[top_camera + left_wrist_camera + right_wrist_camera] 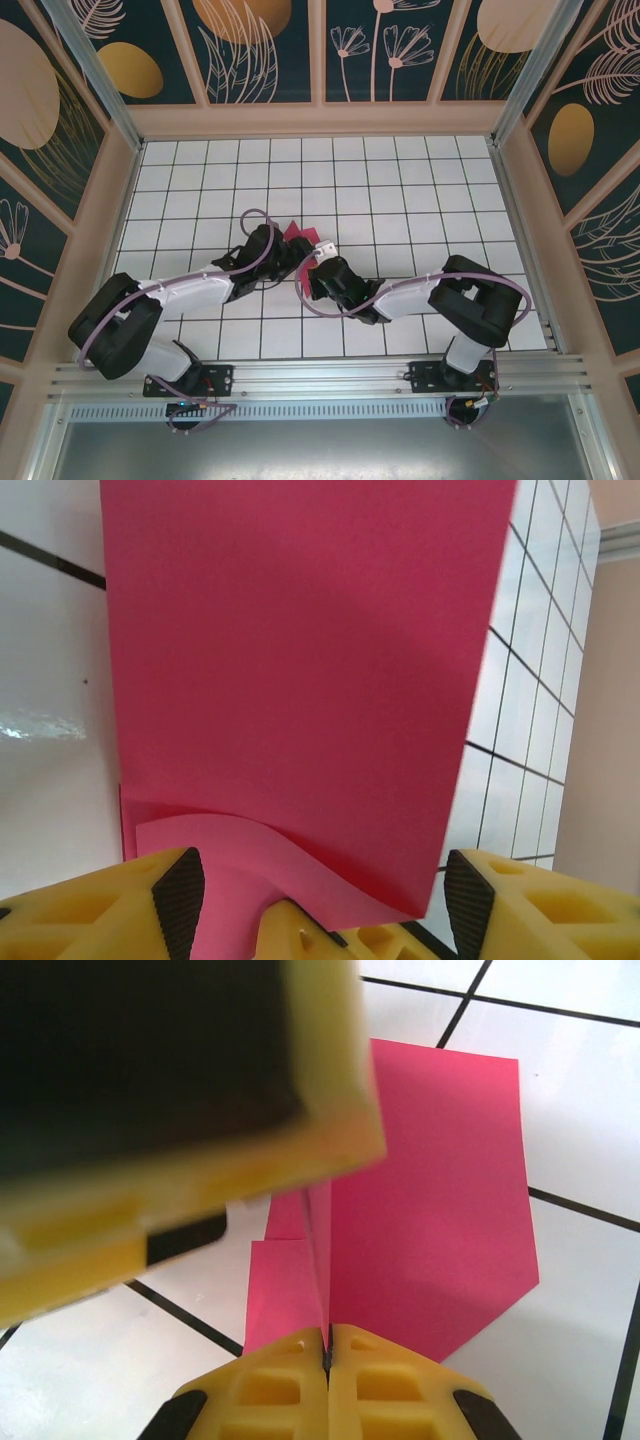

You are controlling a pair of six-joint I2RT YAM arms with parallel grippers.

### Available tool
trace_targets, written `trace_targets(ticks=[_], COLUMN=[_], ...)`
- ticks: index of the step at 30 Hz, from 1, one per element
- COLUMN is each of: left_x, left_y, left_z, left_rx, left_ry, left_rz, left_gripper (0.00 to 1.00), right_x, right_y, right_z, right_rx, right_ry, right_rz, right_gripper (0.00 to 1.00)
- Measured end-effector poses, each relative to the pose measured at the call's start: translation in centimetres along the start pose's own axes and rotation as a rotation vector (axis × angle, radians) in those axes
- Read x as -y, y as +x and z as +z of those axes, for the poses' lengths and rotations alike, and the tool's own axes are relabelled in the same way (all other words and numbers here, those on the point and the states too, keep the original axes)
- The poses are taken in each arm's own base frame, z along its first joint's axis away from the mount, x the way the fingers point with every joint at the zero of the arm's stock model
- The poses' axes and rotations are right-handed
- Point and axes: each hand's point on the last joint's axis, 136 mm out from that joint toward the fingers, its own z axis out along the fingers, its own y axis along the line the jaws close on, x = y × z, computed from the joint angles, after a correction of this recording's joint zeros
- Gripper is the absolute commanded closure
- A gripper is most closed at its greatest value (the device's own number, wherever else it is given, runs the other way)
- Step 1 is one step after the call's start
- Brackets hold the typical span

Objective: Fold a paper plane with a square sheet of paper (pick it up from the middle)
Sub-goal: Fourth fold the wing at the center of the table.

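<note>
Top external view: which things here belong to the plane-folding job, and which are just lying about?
Job: partly folded red paper; right pincer, shut on its ridge; left pincer, open at its edge.
Not part of it: white grid table; patterned wall panels; metal rail.

The red paper [297, 232] is mostly hidden from above; the black grippers cover part.

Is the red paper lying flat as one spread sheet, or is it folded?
Folded. The red paper has layered flaps and an upright crease, which the shut right gripper pinches.
</note>
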Motion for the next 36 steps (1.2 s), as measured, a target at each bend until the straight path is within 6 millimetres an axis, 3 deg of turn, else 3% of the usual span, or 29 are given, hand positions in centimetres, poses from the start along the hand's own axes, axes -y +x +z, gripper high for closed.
trace_targets(ticks=[10, 22, 29, 36], left_x=[-0.3, 0.1, -0.6, -0.4], left_y=[1.1, 0.9, 1.0, 0.9], left_z=[1.1, 1.0, 1.0, 1.0], left_rx=[-0.063, -0.061, -0.065, -0.065], left_ry=[0.004, -0.008, -0.038, -0.037], left_rz=[-0.012, 0.044, 0.063, 0.080], left_gripper=[0.43, 0.71, 0.72, 0.84], right_x=[0.1, 0.3, 0.3, 0.0], right_y=[0.1, 0.1, 0.1, 0.4], right_z=[0.1, 0.1, 0.1, 0.1], right_rx=[0.001, 0.006, 0.005, -0.007], right_ry=[0.008, 0.025, 0.025, 0.007], right_rz=[-0.029, -0.025, -0.003, 0.007], right_gripper=[0.96, 0.86, 0.84, 0.81])
